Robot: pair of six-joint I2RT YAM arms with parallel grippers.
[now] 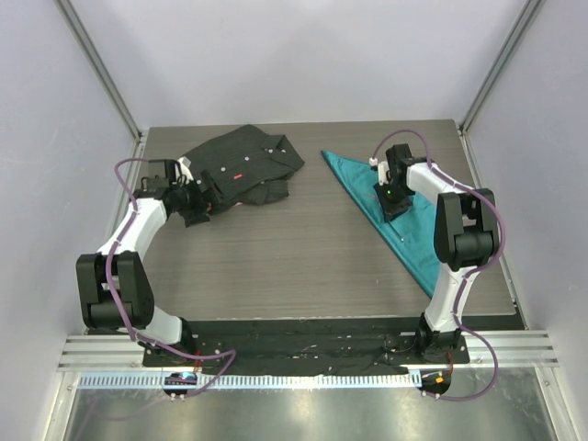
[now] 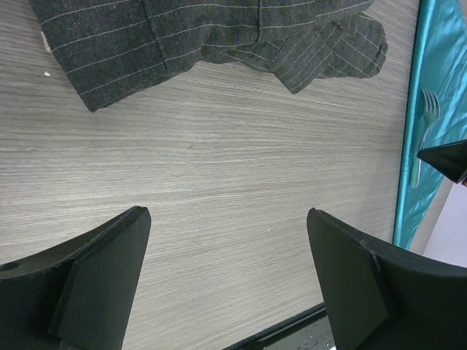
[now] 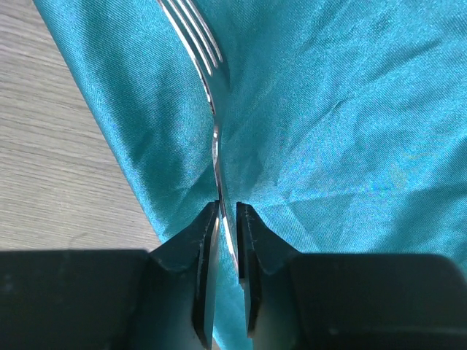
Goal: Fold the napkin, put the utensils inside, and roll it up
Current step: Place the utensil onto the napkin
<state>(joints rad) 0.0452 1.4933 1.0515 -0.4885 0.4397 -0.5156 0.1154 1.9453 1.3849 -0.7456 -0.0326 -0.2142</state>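
Observation:
The teal napkin (image 1: 411,246) lies folded into a long triangle on the right of the table; it also shows in the left wrist view (image 2: 440,58) and fills the right wrist view (image 3: 343,109). The thin silver fork (image 3: 210,87) lies over the napkin with its tines pointing away; it is also visible in the left wrist view (image 2: 425,120). My right gripper (image 1: 393,204) (image 3: 228,213) is closing on the fork's handle, low over the napkin. My left gripper (image 1: 197,209) (image 2: 226,219) is open and empty above bare table, beside the dark shirt.
A black pinstriped shirt (image 1: 246,168) (image 2: 204,36) with a small red tag lies crumpled at the back left. A black strip (image 1: 303,333) runs along the table's near edge. Grey walls enclose the table on three sides.

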